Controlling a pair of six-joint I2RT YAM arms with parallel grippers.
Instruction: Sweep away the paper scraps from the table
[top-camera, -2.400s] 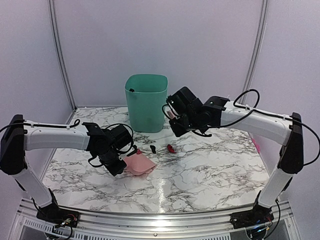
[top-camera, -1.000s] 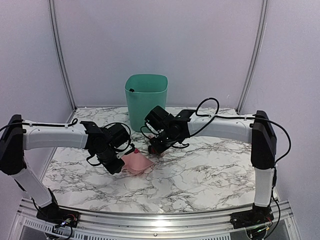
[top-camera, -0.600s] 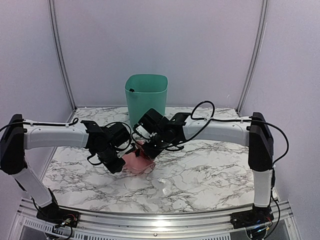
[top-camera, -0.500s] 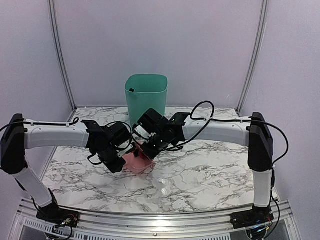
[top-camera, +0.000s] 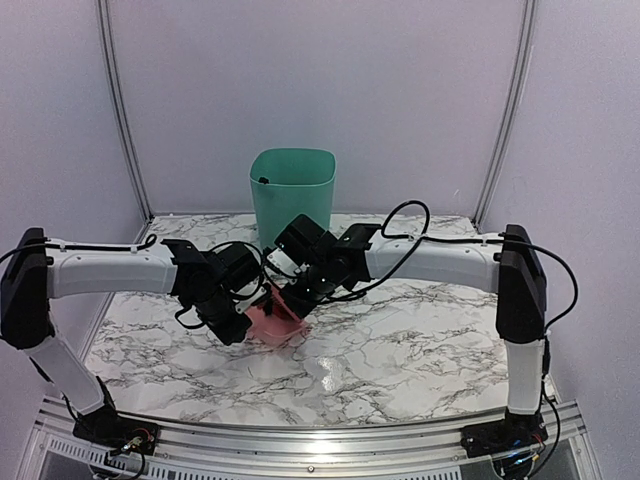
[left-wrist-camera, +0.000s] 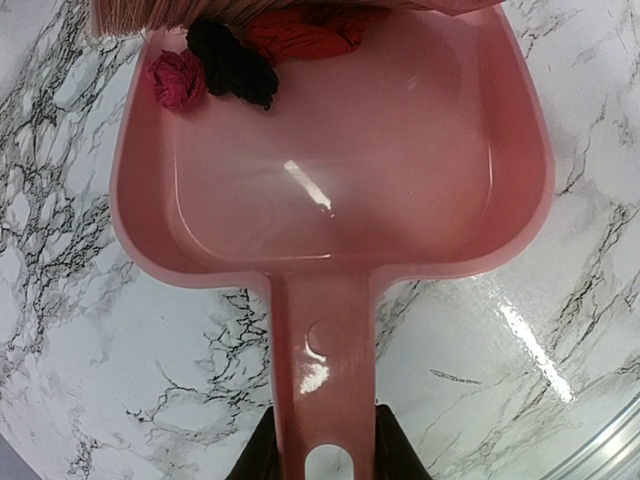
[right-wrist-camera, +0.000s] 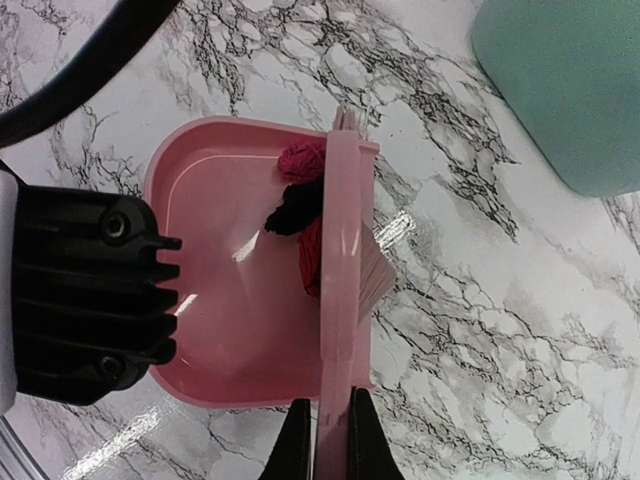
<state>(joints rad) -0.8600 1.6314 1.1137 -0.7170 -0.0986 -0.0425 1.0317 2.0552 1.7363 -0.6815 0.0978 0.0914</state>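
Top external: both arms meet around the middle of the table (top-camera: 430, 340), before the bin (top-camera: 292, 200). Left wrist: the left gripper (left-wrist-camera: 322, 455) clamps the dustpan (left-wrist-camera: 400, 180) by its handle so its lip sits on the table; paper scraps (left-wrist-camera: 232, 65) lie just inside. Right wrist: the right gripper (right-wrist-camera: 328, 440) pinches the brush (right-wrist-camera: 340, 280) across the pan's mouth, penning them in.

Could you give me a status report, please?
Left claw shut on dustpan. Right claw shut on brush. Paper scraps inside dustpan, against brush. Bin stands apart.
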